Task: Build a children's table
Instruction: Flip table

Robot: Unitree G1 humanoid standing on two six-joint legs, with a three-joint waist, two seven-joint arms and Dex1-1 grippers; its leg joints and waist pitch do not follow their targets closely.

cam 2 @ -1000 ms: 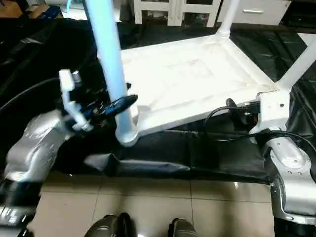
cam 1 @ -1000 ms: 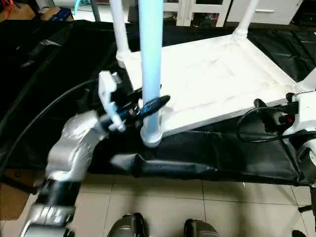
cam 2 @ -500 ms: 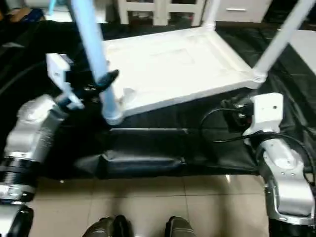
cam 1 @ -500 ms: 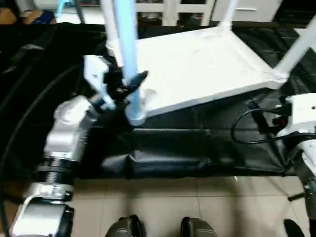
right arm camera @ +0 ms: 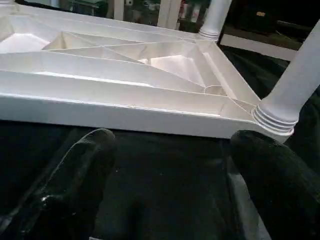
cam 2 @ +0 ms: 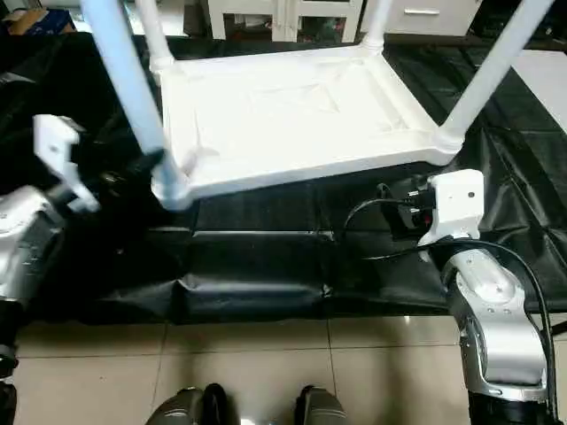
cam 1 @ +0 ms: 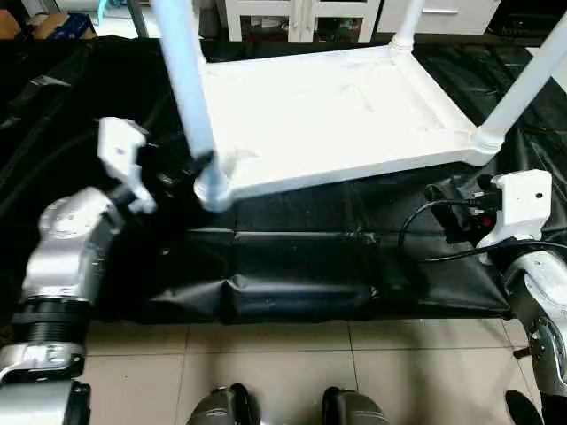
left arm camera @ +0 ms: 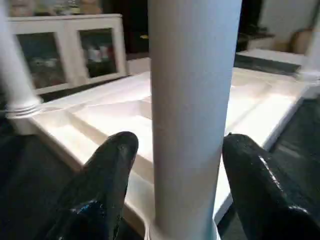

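Left wrist view looks straight along the left gripper [left arm camera: 175,165] at the near-left leg [left arm camera: 192,115], which stands between the two black fingers [left arm camera: 107,180] with a visible gap on either side, so the jaws are released around the tube rather than clamped on it. From the head, the table top [cam 1: 337,115] lies underside up on the black sheet covering the work table, its ribs showing, with a leg rising from each corner: the near-left one [cam 1: 190,97] beside the left gripper [cam 1: 182,173], the near-right leg [cam 1: 523,88] a little way from the right gripper [cam 1: 461,212], and the far-right leg [cam 1: 405,22] and far-left leg [cam 2: 152,31] at the back. Right gripper's fingers [right arm camera: 85,170] are spread wide and hold nothing, hovering low over the sheet, just short of the top's near edge. I judge that the leg-fitting step is at its end, with the near-left leg seated in its socket [cam 1: 213,190], though how firmly cannot be told. Next, the left gripper would need to stay at the tube and close again, and then both grippers must find a hold to turn the table onto its legs.
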